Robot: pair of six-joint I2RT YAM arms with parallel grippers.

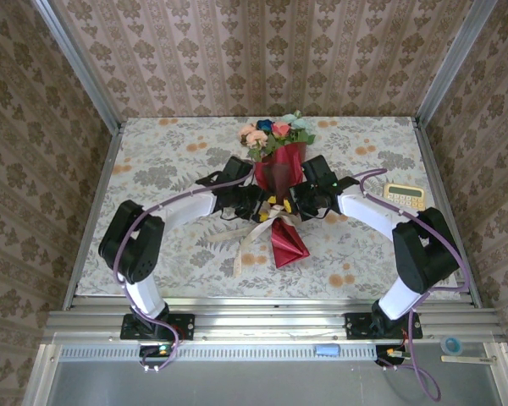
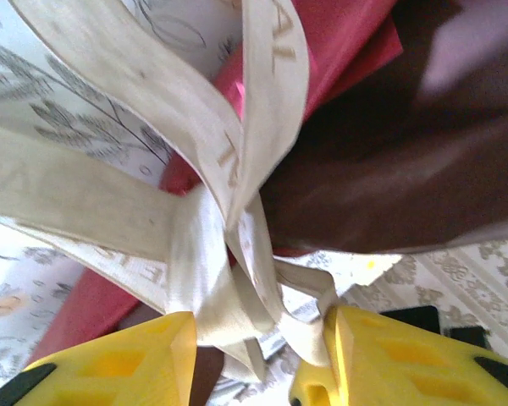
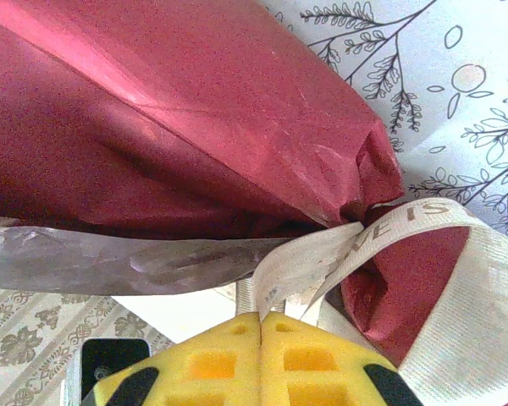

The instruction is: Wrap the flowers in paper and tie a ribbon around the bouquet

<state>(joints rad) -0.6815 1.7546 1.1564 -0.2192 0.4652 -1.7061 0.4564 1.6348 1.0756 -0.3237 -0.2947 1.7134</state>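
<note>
The table [image 1: 152, 169] wears a pale cloth printed with grey and orange blossoms. It is boxed in by brown patterned walls [image 1: 262, 51], with a metal frame [image 1: 262, 321] along its near edge. From above, the bouquet [image 1: 279, 169] lies at the middle of the table, its flowers [image 1: 275, 131] pointing to the far edge and the pointed tail of the red paper [image 1: 286, 241] toward the near edge. A small yellow calculator [image 1: 404, 195] sits by the right edge. The ribbon [image 1: 252, 233] goes round the narrow waist of the cone, its loose ends trailing toward the near edge, and both arms meet at that waist, one from each side. The left wrist view gives the crossing up close: cream strands bunch against the dark paper and pass between the yellow fingers of the left claw [image 2: 258, 338], which stand apart. In the right wrist view the right claw [image 3: 261, 326] is pressed together, clamped on the ribbon just beside the crumpled neck of the paper.
</note>
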